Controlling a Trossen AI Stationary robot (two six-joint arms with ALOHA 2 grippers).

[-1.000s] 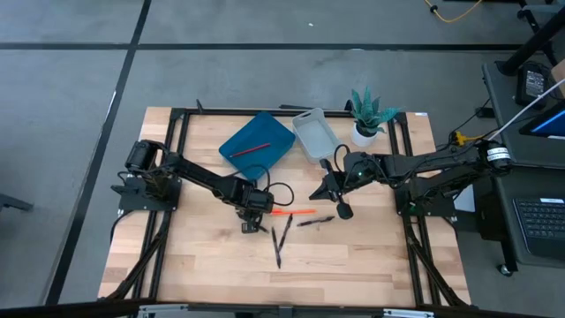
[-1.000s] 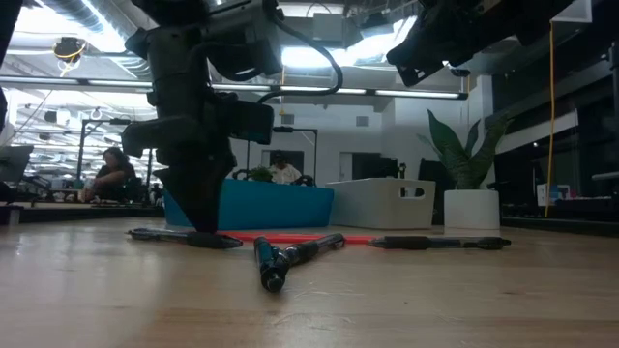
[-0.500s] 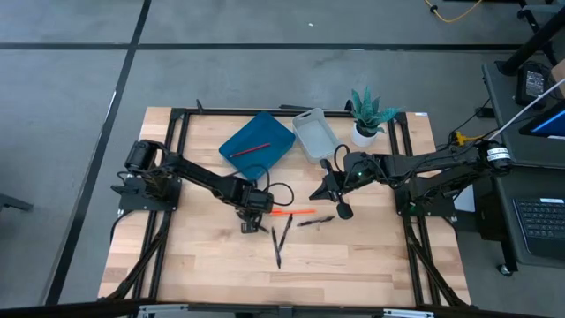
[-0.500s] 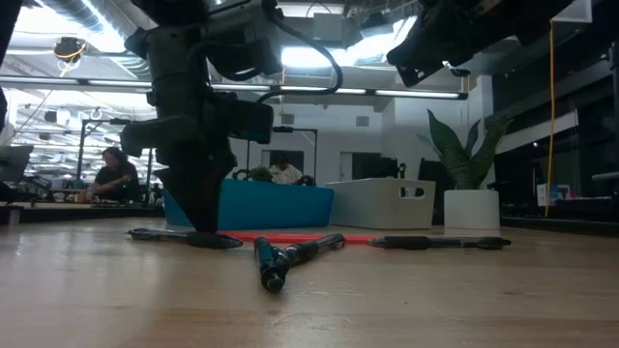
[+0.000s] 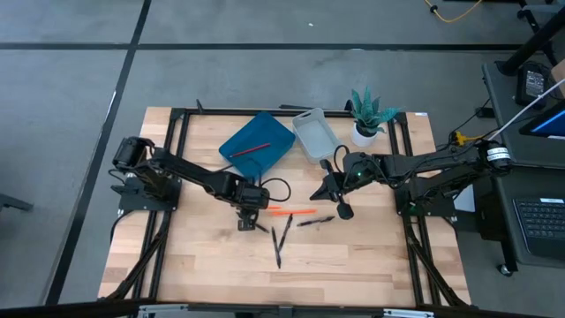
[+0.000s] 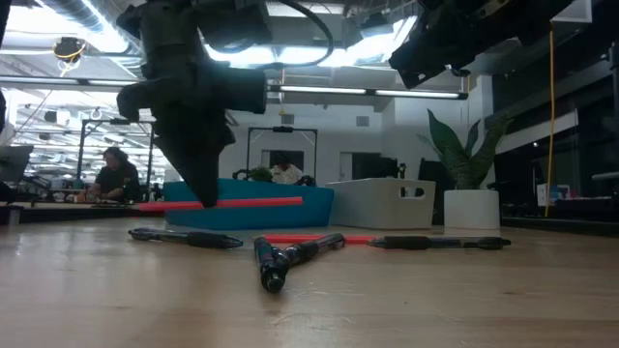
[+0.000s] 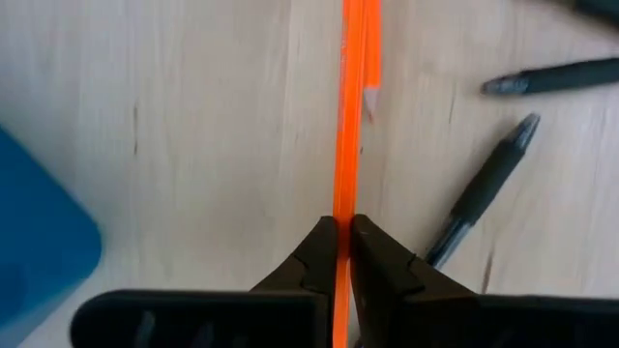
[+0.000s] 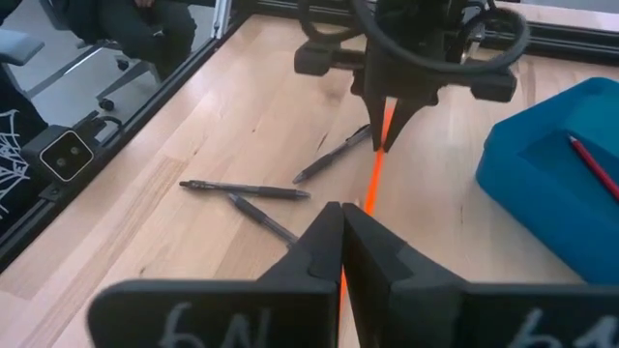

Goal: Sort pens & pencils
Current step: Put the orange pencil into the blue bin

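Observation:
My left gripper [image 5: 248,216] hangs over the table's middle, shut on an orange pencil [image 6: 251,202] that floats above the wood. A second orange pencil [image 6: 319,238] lies flat on the table below it, its tip [image 7: 368,101] showing beside the held one. Several black pens [image 5: 281,238] lie flat around them, one [image 6: 184,238] just under the left gripper. A red pencil [image 5: 251,148] lies in the blue tray [image 5: 265,132]. My right gripper [image 5: 318,192] hovers shut and empty right of the pens. My left gripper pinches the orange pencil's shaft [image 7: 340,198] between its two fingers, somewhat off the middle of its length. The fingers come steeply from above and lie across the pencil. The pencil hangs level, clear of the table, with both ends [image 6: 145,206] free.
A pale open bin [image 5: 315,134] stands right of the blue tray at the far side, and a potted plant [image 5: 369,115] beside it. Bare wood lies along the near edge [image 5: 265,283]. People sit in the room beyond the table.
My left gripper has gone up with the orange pencil, which has come off the table and now hangs level above it. The other orange pencil and the pens have stayed where they lay.

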